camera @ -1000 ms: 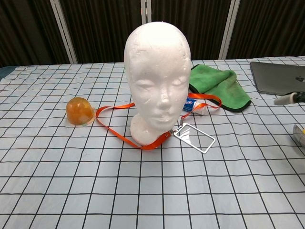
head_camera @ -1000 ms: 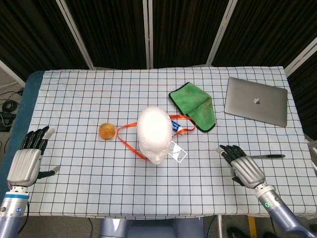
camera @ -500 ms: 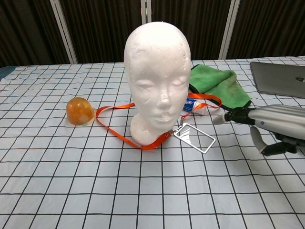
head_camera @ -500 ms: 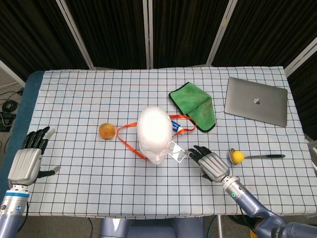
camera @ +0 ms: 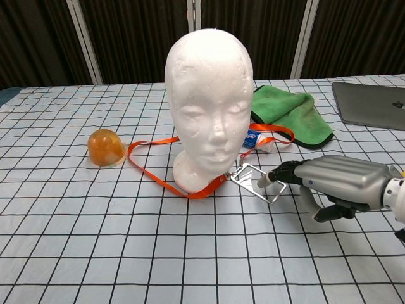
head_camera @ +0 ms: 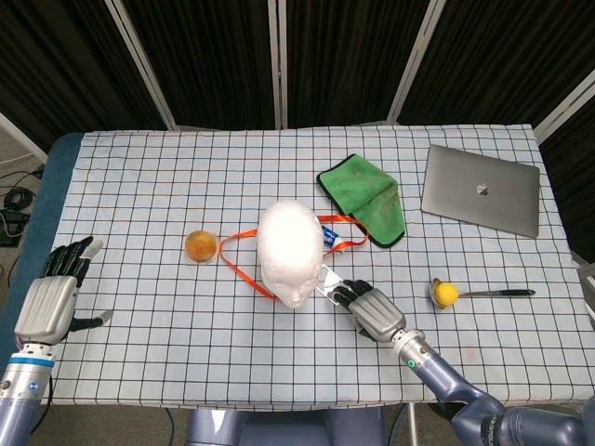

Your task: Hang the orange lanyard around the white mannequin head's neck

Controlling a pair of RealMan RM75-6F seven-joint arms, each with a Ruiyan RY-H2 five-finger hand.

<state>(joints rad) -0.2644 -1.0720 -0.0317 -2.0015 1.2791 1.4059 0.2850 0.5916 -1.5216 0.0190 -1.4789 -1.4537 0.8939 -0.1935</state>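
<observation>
The white mannequin head [head_camera: 290,249] [camera: 212,104] stands upright mid-table. The orange lanyard [head_camera: 240,268] [camera: 150,175] lies flat on the cloth, looped around the head's base, with its clear badge holder [head_camera: 328,282] [camera: 254,181] in front to the right. My right hand [head_camera: 374,312] [camera: 335,180] reaches in low from the right, fingers stretched out, its fingertips [camera: 276,173] touching the badge holder's right edge; it holds nothing. My left hand [head_camera: 51,299] hovers open at the table's left edge, shown only in the head view.
An orange dome [head_camera: 202,246] [camera: 105,147] sits left of the head. A green cloth [head_camera: 364,203] [camera: 292,114] lies behind on the right, a closed laptop [head_camera: 481,190] at the back right. A spoon with a yellow ball [head_camera: 447,294] lies right of my right hand.
My right hand has swept left across the table from near the spoon to the badge holder, uncovering the yellow ball. The left hand, head and lanyard have stayed put.
</observation>
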